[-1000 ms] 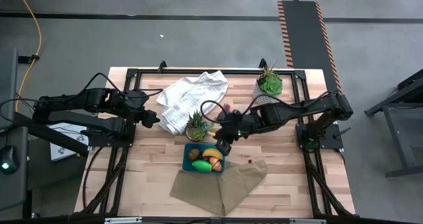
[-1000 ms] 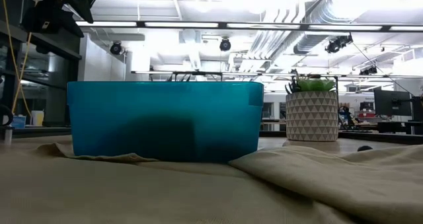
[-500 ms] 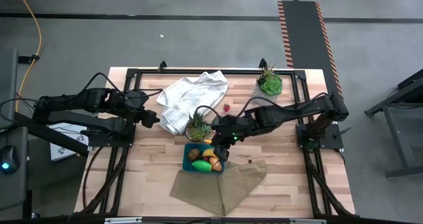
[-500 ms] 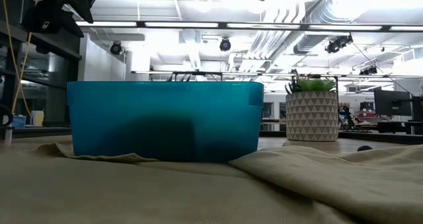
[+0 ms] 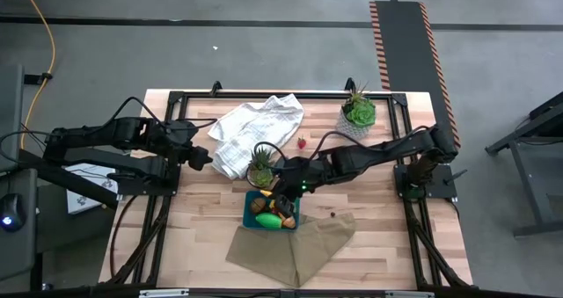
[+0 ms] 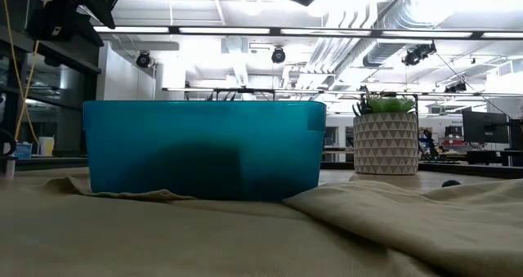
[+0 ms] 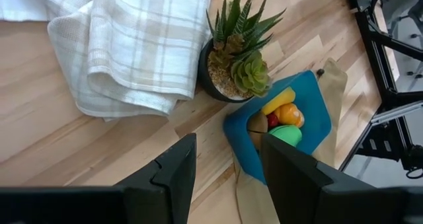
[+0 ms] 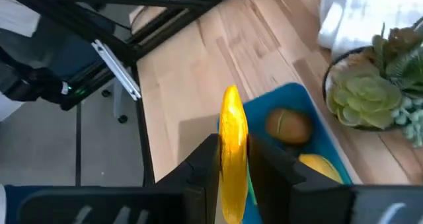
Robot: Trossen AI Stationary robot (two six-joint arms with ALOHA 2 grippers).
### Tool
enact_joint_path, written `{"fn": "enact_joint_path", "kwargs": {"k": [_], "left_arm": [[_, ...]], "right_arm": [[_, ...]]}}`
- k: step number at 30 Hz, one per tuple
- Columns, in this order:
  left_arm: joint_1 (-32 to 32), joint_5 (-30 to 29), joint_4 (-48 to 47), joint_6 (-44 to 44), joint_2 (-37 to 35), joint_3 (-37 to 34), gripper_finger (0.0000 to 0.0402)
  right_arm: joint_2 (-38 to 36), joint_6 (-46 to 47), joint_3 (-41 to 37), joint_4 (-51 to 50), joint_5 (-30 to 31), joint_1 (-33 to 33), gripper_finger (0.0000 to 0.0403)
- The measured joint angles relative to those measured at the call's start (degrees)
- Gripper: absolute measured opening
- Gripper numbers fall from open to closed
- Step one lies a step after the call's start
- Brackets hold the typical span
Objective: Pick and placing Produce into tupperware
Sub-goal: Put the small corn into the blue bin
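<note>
1. We see the right pincer (image 5: 280, 199) clamped on the yellow banana (image 8: 232, 154), now moved over the tupperware (image 5: 249, 212).
2. Our left pincer (image 7: 228, 184), fingers apart and empty, has stayed beside the white towel (image 5: 251, 127) on the desk (image 5: 202, 228).

Two potted plants (image 5: 358, 110), one tupperware (image 5: 250, 212)

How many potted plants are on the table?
2. One potted plant stands mid-table, just behind the teal container and beside the white towel. The other potted plant stands near the far right corner. None seems hidden.
</note>
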Motion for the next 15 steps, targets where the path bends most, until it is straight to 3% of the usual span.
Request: {"fn": "enact_joint_path", "kwargs": {"k": [15], "left_arm": [[0.0,0.3,-0.3,1.7,0.0,0.0,0.0156]], "right_arm": [[2.2,0.3,0.0,2.2,-1.5,0.0,0.0066]]}}
